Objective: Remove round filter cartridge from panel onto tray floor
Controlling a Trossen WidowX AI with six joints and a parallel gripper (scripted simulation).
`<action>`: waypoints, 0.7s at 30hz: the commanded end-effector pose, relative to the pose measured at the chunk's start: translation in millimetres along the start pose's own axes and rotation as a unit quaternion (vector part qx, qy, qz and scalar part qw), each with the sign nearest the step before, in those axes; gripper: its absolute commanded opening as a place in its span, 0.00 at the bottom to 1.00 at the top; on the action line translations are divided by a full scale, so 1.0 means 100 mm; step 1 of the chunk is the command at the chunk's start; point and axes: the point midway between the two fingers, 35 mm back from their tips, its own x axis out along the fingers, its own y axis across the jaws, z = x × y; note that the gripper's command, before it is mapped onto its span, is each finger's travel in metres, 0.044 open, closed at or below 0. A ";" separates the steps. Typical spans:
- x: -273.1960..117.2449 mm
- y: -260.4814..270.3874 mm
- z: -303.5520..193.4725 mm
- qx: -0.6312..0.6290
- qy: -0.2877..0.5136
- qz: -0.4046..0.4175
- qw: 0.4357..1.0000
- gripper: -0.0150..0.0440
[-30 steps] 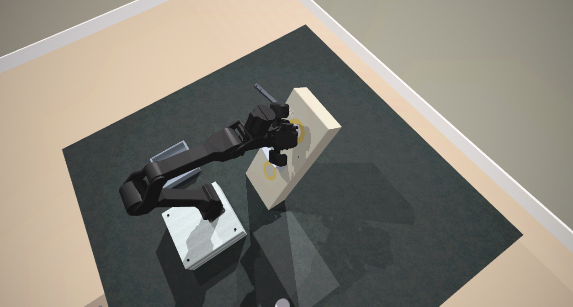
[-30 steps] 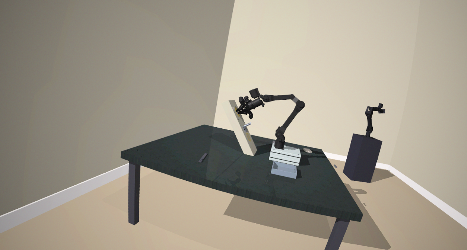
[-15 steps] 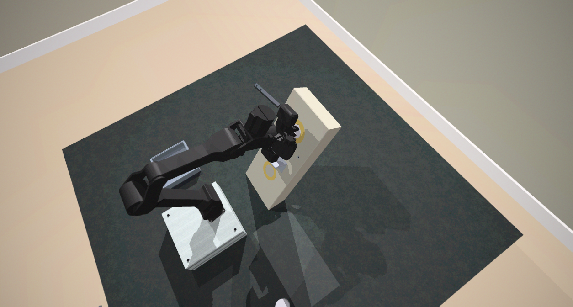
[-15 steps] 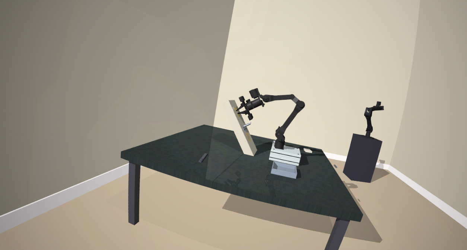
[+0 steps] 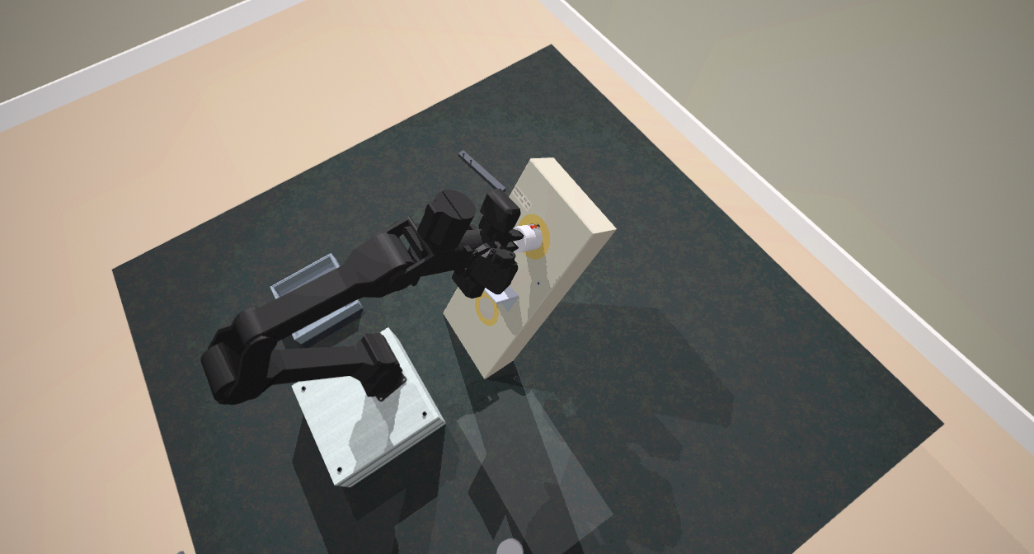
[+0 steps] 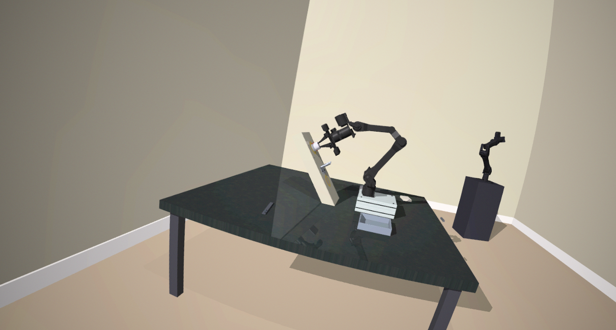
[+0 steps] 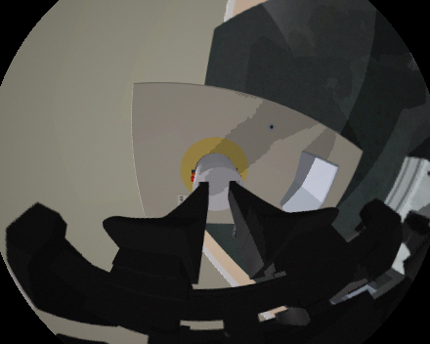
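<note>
Filter cartridge (image 5: 531, 237) (image 6: 316, 147) (image 7: 216, 168), one, white, round: stood proud of the face of the service panel (image 5: 564, 254) (image 6: 323, 189) (image 7: 157, 127), at its upper yellow ring (image 5: 546, 241) (image 7: 188, 163); whether its inner end is still seated in the opening cannot be told. Gripper (image 5: 517, 239) (image 6: 320, 144) (image 7: 218, 184), one, black: its fingers are clenched on the cartridge, whose outer end is held between the tips; the two slots are not made out. Red marks (image 5: 533, 226) (image 7: 193, 176), small: seen at the cartridge's side, close to the ring. Panel, cream, thick: set leaning on the dark table (image 5: 289, 224) (image 6: 224, 198) (image 7: 289, 44). White bracket (image 5: 505, 296) (image 6: 326, 165) (image 7: 319, 181), angular: projected from the panel face, apart from the cartridge. Second yellow ring (image 5: 495, 319) (image 6: 327, 180): placed lower on the same face. Tray (image 5: 329, 321) (image 6: 374, 228), pale grey, open-topped: laid on the table beside the arm's base block (image 5: 325, 434) (image 6: 375, 208), well apart from the cartridge, and partly covered by the arm in the top view. Bar (image 5: 483, 171) (image 6: 267, 207), narrow, dark grey: laid on the table, apart from the tray
</note>
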 end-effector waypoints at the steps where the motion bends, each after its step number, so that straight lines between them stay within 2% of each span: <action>1: -0.22 0.01 -0.01 -0.008 0.003 0.004 1.000 0.25; 8: -0.30 -0.02 -0.01 -0.011 0.003 0.004 1.000 0.25; 21: -0.26 -0.45 -0.06 -0.011 0.003 0.003 1.000 0.25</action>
